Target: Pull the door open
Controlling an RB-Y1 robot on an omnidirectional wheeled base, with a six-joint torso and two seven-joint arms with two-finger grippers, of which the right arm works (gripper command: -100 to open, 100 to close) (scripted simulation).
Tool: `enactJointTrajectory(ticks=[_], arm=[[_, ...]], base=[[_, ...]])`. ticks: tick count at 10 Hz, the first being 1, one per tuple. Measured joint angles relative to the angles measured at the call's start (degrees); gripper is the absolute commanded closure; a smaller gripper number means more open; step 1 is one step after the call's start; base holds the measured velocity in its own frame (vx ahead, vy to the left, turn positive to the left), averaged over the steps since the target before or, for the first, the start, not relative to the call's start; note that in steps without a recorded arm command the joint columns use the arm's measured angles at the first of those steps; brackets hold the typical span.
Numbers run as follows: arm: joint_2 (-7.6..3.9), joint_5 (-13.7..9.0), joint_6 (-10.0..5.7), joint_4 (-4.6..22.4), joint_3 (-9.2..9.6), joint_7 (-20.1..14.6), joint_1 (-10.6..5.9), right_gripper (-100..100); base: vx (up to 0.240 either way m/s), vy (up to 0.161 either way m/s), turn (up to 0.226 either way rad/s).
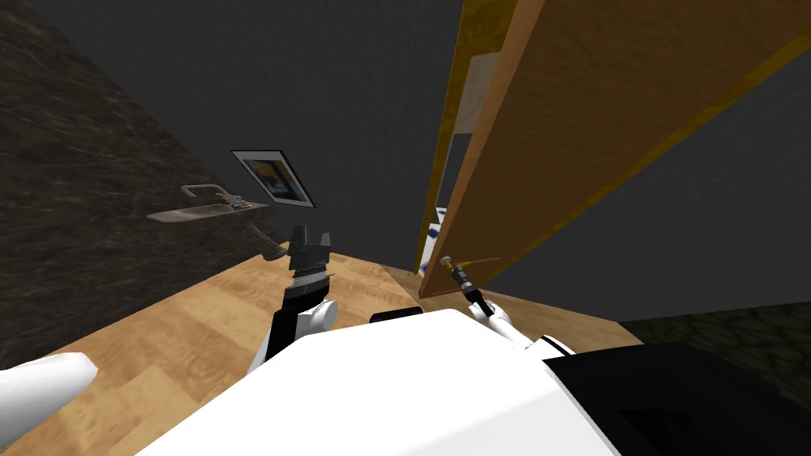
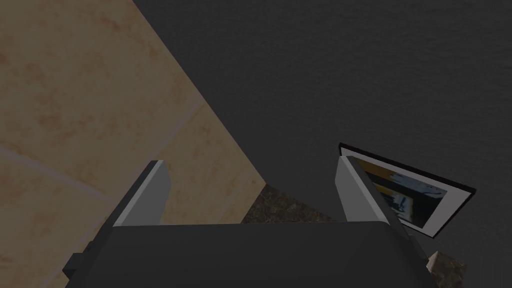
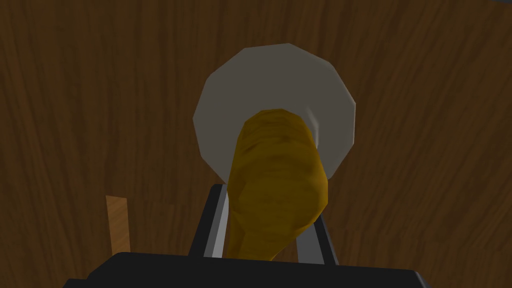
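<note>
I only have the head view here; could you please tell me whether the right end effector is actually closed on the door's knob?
Observer: Yes; the right end effector presses its fingers on both sides of the yellow-brown knob.
Operator: Thank you. Is the left end effector holding anything?
Observer: No; the left end effector is open and holds nothing.

No writing, number, brand or sign can be read on the door (image 1: 618, 119) or the framed picture (image 1: 273, 178).
</note>
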Motion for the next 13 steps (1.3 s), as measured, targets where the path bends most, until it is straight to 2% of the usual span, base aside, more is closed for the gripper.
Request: enactJointTrajectory(ticks=[3, 4, 5, 8, 11, 13], arm=[[-1.3, 0.11, -3.15, 1.03, 1.47, -1.34, 1.33, 100], [-1.2, 0.17, -3.4, 1.16, 1.66, -1.47, 1.45, 100], [-1.51, 0.01, -4.3, 2.15, 1.93, -1.73, 1.3, 100], [-2.81, -0.57, -5.8, 1.05, 2.68, -2.27, 3.0, 100], [-3.51, -0.79, -9.12, 3.78, 3.94, -3.14, 3.14, 100], [-4.14, -1.06, -10.74, 4.22, 4.64, -3.53, 3.77, 100]], base=[[-0.149, -0.068, 0.088], [-0.162, -0.04, 0.189], [-0.197, -0.093, 0.199], [-0.189, -0.083, 0.155], [-0.193, -0.079, 0.164], [-0.186, -0.09, 0.152]])
